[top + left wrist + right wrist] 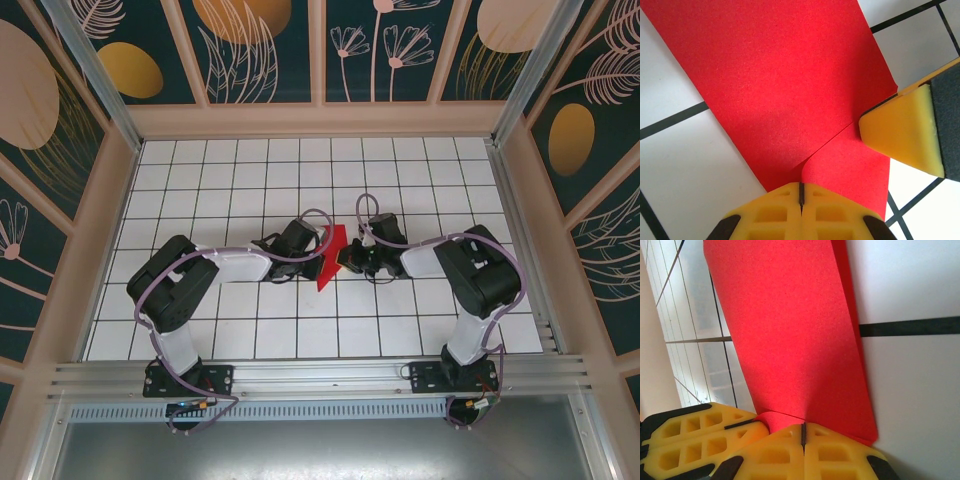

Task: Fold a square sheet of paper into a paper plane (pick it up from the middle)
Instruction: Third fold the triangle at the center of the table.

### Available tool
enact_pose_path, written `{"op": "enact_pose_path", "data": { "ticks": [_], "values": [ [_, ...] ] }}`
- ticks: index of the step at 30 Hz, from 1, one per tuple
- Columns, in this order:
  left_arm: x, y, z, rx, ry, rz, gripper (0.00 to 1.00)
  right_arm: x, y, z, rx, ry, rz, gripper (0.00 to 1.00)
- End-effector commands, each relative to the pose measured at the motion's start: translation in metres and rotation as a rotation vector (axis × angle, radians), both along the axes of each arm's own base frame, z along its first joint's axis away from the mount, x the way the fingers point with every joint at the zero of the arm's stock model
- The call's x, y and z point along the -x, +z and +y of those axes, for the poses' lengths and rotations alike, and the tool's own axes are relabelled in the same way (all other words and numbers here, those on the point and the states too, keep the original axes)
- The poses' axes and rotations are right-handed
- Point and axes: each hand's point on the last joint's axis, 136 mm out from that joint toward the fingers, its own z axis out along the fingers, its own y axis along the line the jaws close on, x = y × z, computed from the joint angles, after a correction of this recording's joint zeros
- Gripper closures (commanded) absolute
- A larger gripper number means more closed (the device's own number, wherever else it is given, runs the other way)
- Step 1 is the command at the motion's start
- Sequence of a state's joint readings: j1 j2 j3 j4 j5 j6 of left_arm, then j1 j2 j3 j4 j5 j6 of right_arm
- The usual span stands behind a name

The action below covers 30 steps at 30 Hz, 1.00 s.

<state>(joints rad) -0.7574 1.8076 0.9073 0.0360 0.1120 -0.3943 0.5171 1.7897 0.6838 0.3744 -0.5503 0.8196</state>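
Left tool (801,194), right tool (803,433) (arms inward) — pinch paper (790,85).

No text is legible. The red paper (780,90) ahead of the left gripper (801,192) is plain; the arm bases (190,378) seem too small to judge.

Worktop (200,180), white-tiled with dark grid lines, is carrying one partly folded red paper sheet (328,262), lying near its middle.
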Motion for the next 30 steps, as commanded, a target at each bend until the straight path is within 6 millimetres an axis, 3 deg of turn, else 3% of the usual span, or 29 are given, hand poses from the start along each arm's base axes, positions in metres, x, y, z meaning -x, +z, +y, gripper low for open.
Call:
{"op": "enact_pose_path", "data": {
  "ticks": [1,2,5,6,7,10,14,16,19,25,30],
  "values": [
    [-0.007,0.005,0.011,-0.059,0.04,-0.02,0.9,0.005,-0.024,-0.009,0.077,-0.018,0.034,0.95],
    [-0.012,0.012,0.013,-0.063,0.064,-0.041,0.79,0.005,-0.024,-0.01,0.079,-0.02,0.036,0.95],
    [-0.019,0.034,0.017,-0.048,0.123,-0.076,0.59,0.006,-0.024,-0.01,0.079,-0.025,0.04,0.95],
    [-0.019,0.034,0.02,-0.055,0.14,-0.071,0.55,0.005,-0.024,-0.009,0.079,-0.026,0.041,0.95],
    [-0.019,0.049,0.02,-0.029,0.15,-0.09,0.55,0.005,-0.025,-0.009,0.082,-0.027,0.043,0.95],
    [-0.009,0.067,0.01,0.07,0.13,-0.063,0.58,0.004,-0.025,-0.009,0.084,-0.032,0.045,0.95],
    [0.027,0.092,-0.03,0.345,-0.034,0.076,0.82,0.004,-0.027,-0.01,0.094,-0.029,0.052,0.95],
    [0.039,0.09,-0.04,0.388,-0.078,0.15,0.9,0.003,-0.027,-0.01,0.096,-0.031,0.054,0.95],
    [0.049,0.081,-0.045,0.417,-0.112,0.213,0.91,0.005,-0.029,-0.012,0.11,-0.03,0.06,0.95],
    [0.054,0.042,-0.048,0.363,-0.116,0.312,0.93,0.006,-0.032,-0.012,0.116,-0.029,0.064,0.95],
    [0.044,0.021,-0.041,0.278,-0.069,0.294,0.95,0.005,-0.032,-0.013,0.12,-0.025,0.064,0.95]
  ]
}}
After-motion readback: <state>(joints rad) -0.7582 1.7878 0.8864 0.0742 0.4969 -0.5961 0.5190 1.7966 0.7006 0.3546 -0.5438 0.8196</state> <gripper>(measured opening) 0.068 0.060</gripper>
